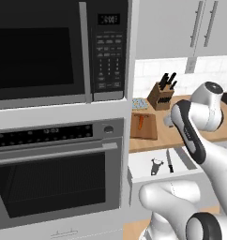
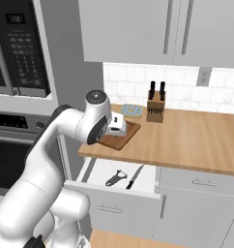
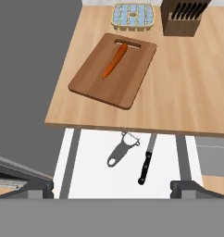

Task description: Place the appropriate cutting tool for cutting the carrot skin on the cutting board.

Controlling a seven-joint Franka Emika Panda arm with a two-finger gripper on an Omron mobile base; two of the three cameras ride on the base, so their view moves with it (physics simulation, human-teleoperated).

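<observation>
The cutting tool, a dark grey peeler [image 3: 122,149] with a forked head, lies in the open white drawer [image 3: 93,176] below the counter, also seen as the peeler [image 1: 156,166] [image 2: 116,178]. The brown cutting board [image 3: 127,78] [image 1: 148,129] lies on the counter's left end, and the orange carrot [image 3: 115,60] [image 1: 140,121] rests on it. My gripper [image 3: 112,189] [image 2: 117,131] hovers well above the counter's front edge, looking down on board and drawer. Its fingers stand wide apart and hold nothing.
A slim black-handled knife [image 3: 146,163] [image 2: 135,176] lies just right of the peeler in the drawer. A wooden knife block [image 3: 183,18] [image 2: 155,105] and a blue-tiled holder [image 3: 133,16] stand at the counter's back. A microwave [image 1: 54,47] and oven [image 1: 54,178] fill the left.
</observation>
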